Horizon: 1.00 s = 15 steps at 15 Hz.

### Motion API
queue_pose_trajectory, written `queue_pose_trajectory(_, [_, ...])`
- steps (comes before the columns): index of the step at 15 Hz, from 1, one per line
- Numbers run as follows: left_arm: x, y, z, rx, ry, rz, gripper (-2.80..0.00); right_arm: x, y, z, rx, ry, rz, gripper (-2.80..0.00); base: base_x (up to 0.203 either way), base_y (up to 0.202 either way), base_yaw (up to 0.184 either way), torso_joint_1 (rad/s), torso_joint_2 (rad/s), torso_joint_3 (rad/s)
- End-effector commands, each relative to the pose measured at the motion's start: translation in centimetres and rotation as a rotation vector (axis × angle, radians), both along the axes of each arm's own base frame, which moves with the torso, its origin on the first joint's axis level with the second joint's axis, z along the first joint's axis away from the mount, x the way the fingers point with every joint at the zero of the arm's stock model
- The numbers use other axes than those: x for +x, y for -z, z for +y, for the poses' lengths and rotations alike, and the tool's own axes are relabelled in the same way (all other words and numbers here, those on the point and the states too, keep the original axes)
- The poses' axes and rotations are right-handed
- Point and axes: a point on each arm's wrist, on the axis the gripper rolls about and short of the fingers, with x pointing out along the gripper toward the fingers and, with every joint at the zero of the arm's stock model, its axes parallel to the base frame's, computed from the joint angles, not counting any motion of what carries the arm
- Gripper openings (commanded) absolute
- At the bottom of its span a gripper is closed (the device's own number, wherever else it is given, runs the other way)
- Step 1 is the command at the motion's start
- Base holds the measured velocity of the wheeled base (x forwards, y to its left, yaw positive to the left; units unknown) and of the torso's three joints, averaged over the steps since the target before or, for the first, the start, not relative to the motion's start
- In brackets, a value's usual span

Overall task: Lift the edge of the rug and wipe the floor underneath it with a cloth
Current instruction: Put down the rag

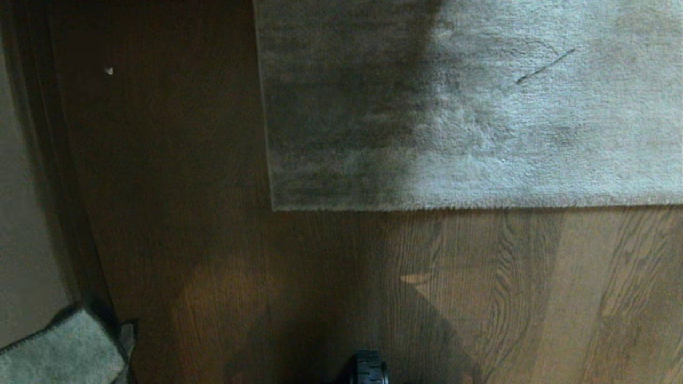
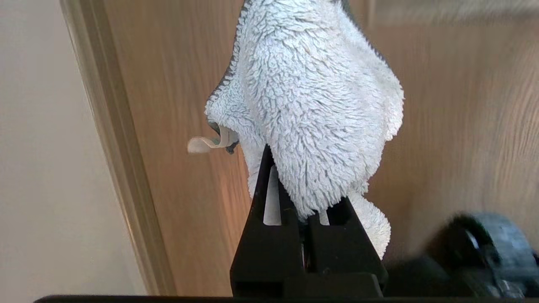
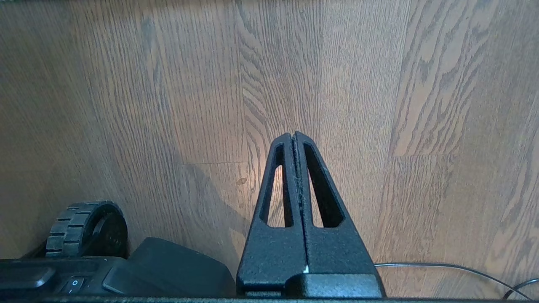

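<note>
While gripped in the left hand (image 2: 303, 212), hangs in a soft bunch beyond the fingertips: the cloth (image 2: 311, 109), pale terry, pinched between fingers clamped tight on its lower fold, with a small loop tag (image 2: 208, 143) sticking out at one side. Behind it, in the left wrist view, brown wood-grain floor (image 2: 454, 126) meeting a pale skirting strip (image 2: 113, 147) and a plain wall (image 2: 38, 147), plus part of a dark wheel (image 2: 488, 240) of the base.

Seen from the head camera, lies flat on the floor (image 1: 480, 293): the rug edge (image 1: 480, 207), a straight hem running across, ending at a square corner (image 1: 273, 209) toward the left. Grey-beige pile above the hem, half in shadow, with a thin dark line (image 1: 544, 66) lying on the lit part. Not lifted anywhere along the visible hem. At the lower left corner of that view, the cloth held in the left hand; at the bottom centre, a dark wheel (image 1: 371, 368).

Held low over bare planks, well apart from the rug: the right hand (image 3: 293, 134), fingers pressed fully together and holding nothing. Beside it, a ribbed wheel (image 3: 86, 229) and the dark base housing (image 3: 168, 269), with a thin cable (image 3: 442, 266) trailing across the floor (image 3: 168, 84).
</note>
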Motion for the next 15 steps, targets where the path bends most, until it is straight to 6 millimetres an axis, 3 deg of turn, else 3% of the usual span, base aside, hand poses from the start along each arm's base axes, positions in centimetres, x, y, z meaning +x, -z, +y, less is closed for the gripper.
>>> queue_pose_trajectory(1, [-0.4,-1.3,-0.1,0.013,0.022,-0.056,-2.80,0.0,0.0,0.0,0.000,0.000,0.002,-2.80,0.000,0.000,0.000,0.000,0.00,0.000])
queue_pose_trajectory(4, [-0.5,-4.0,-0.1,0.014,0.032,-0.055,-2.80,0.0,0.0,0.0,0.000,0.000,0.002,-2.80,0.000,0.000,0.000,0.000,0.00,0.000])
queue_pose_trajectory(9, [3.2,-8.4,-0.1,0.015,0.034,0.114,-2.80,0.0,0.0,0.0,0.000,0.000,0.002,-2.80,0.000,0.000,0.000,0.000,0.00,0.000])
queue_pose_trajectory(11, [4.6,-8.5,-0.1,0.015,0.035,0.187,-2.80,0.0,0.0,0.0,0.000,0.000,0.002,-2.80,0.000,0.000,0.000,0.000,0.00,0.000])
queue_pose_trajectory(15, [5.5,-5.8,-0.1,0.009,0.031,0.328,-2.80,0.0,0.0,0.0,0.000,0.000,0.002,-2.80,0.000,0.000,0.000,0.000,0.00,0.000])
